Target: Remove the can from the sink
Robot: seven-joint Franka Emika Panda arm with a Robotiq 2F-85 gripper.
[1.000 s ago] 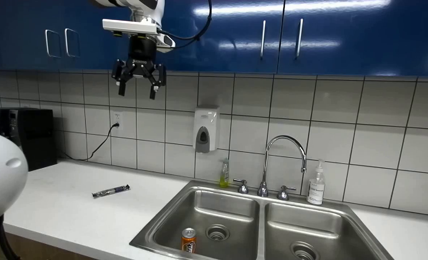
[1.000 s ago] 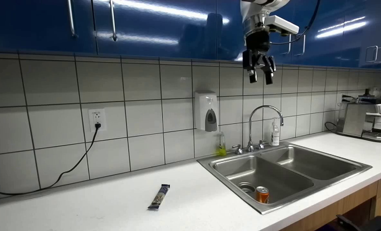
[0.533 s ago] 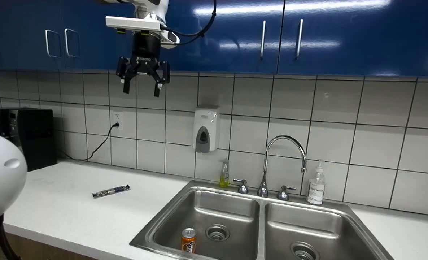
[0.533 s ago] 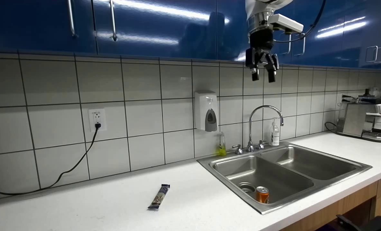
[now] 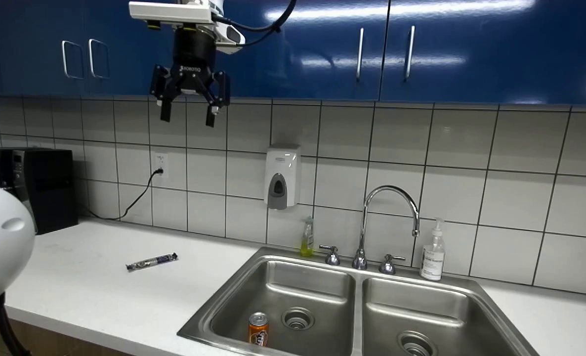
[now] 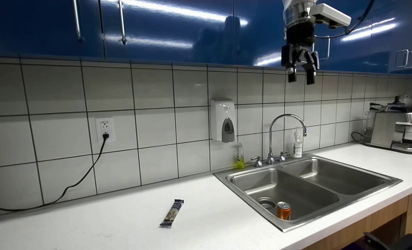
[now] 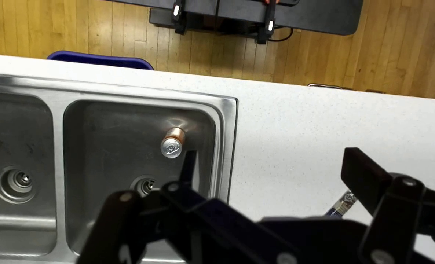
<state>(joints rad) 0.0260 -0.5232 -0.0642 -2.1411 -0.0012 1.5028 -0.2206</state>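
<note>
Can (image 5: pixel 258 330) | upright in sink (image 5: pixel 356 316) | well below parted jaws

The can (image 7: pixel 172 145) stands in the sink (image 7: pixel 227 139) near a drain (image 7: pixel 144 184), the claw (image 7: pixel 270 154) spread wide.

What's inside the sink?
Bowl nearer the snack bar: upright orange drink can, drain. Other bowl: drain. Hidden: anything under the can and, in the wrist view, whatever the gripper covers.

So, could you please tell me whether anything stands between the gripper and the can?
Nothing visible stands between the open gripper and the can, whose top shows uncovered in the wrist view. The faucet rises at the back of the sink, away from the can.
</note>
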